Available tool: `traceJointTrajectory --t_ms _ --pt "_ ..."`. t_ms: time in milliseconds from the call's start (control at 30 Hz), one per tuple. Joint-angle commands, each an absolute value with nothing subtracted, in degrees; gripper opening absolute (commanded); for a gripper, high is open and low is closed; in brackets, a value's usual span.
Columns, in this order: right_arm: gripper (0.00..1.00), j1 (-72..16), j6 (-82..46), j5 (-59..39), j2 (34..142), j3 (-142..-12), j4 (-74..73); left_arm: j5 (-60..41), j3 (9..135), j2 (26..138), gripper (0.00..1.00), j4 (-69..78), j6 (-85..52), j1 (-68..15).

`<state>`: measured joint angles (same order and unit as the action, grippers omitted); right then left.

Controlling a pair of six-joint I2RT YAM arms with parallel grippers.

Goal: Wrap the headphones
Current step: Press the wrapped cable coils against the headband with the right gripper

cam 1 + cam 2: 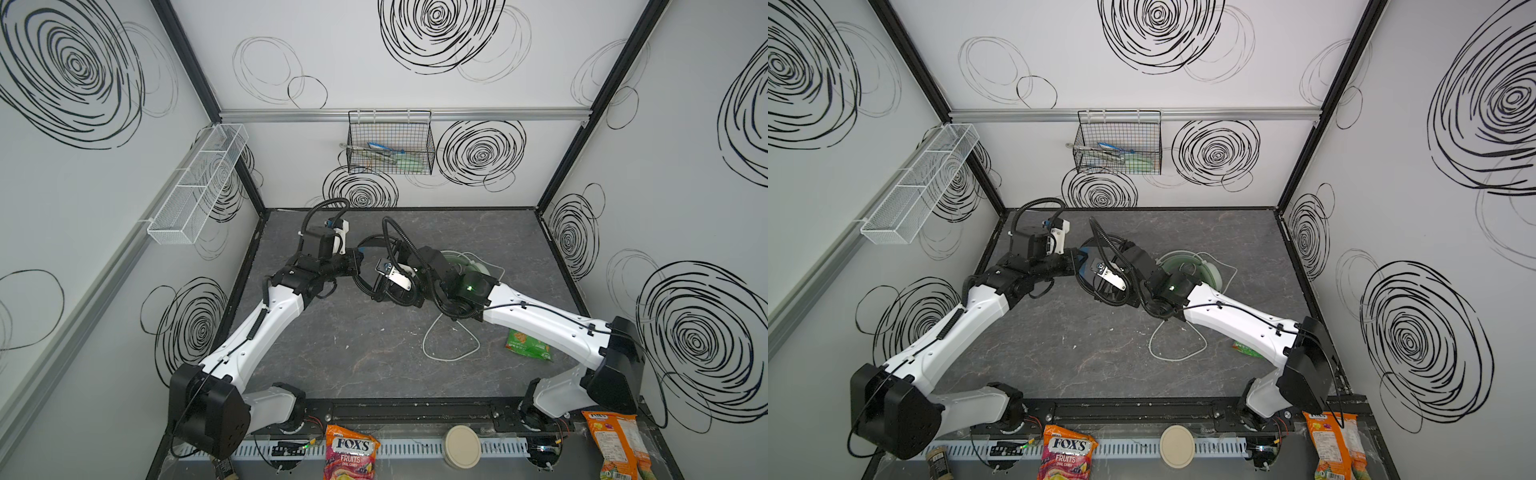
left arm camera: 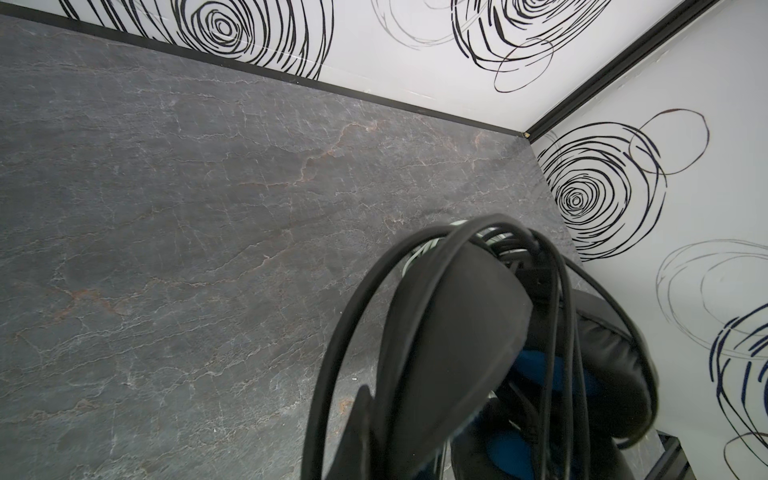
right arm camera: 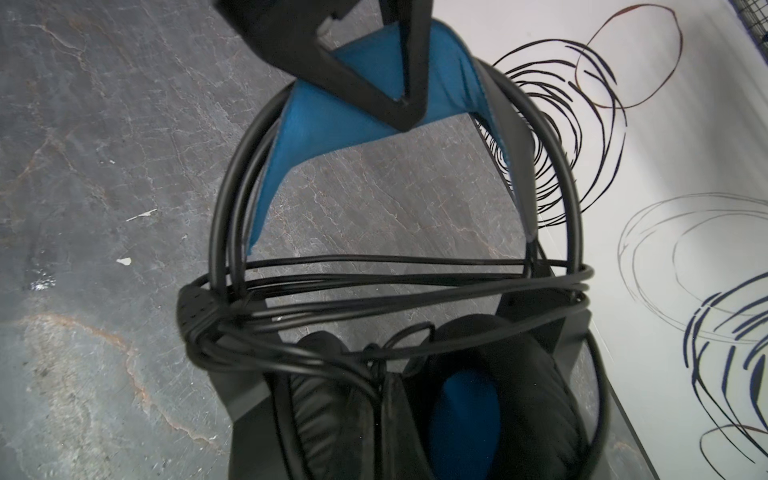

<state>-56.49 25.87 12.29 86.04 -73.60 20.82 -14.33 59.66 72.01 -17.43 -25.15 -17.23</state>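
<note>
- Headphones (image 3: 316, 137), black with a blue headband, are being held up over the middle of the tabletop (image 1: 374, 374), their black cable (image 3: 415, 286) running in turns across the frame above the earcups.
- Left hand (image 3: 402, 109) is clamping the blue headband.
- Right hand (image 1: 384, 293) is sitting with its jaws together beside the earcups. What it is pinching, I cannot tell.
- Mint-green headset (image 1: 461, 262) is lying behind the right arm, its pale cable (image 1: 451, 351) looping on the tabletop.
- Black wire basket (image 1: 428, 137) on the back wall is holding metal tongs (image 1: 361, 147) and a green item (image 1: 409, 164).
</note>
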Motion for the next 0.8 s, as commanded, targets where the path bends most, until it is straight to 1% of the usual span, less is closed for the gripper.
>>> traceJointTrajectory --t_ms 0,133,233,433,467,667,700,767 --pt "0.00 -55.56 25.51 16.95 87.76 -75.43 19.45 -16.96 60.73 70.41 0.00 -11.60 -27.00 -16.87" --pt "0.00 -53.93 25.22 21.45 88.41 -74.09 19.16 -16.81 60.47 70.05 0.00 -11.28 -27.52 -16.87" --pt "0.00 -51.95 24.57 23.01 87.14 -72.72 19.20 -16.87 60.21 69.94 0.00 -11.25 -27.55 -16.87" --pt "0.00 -51.28 24.28 21.83 87.82 -72.43 18.74 -18.60 60.79 70.14 0.00 -10.85 -27.48 -17.07" --pt "0.04 -51.45 24.18 21.43 88.22 -72.71 18.66 -18.99 61.06 70.22 0.00 -10.89 -27.42 -17.28" --pt "0.38 -52.16 24.00 16.22 88.12 -73.06 17.95 -20.08 61.12 70.28 0.00 -10.24 -28.59 -18.52" --pt "0.42 -52.21 24.04 15.97 87.77 -72.69 17.93 -20.64 60.73 70.17 0.00 -9.51 -29.21 -18.50" --pt "0.43 -52.25 23.93 15.60 87.44 -72.21 17.90 -21.35 60.15 70.14 0.00 -8.67 -30.03 -18.72"
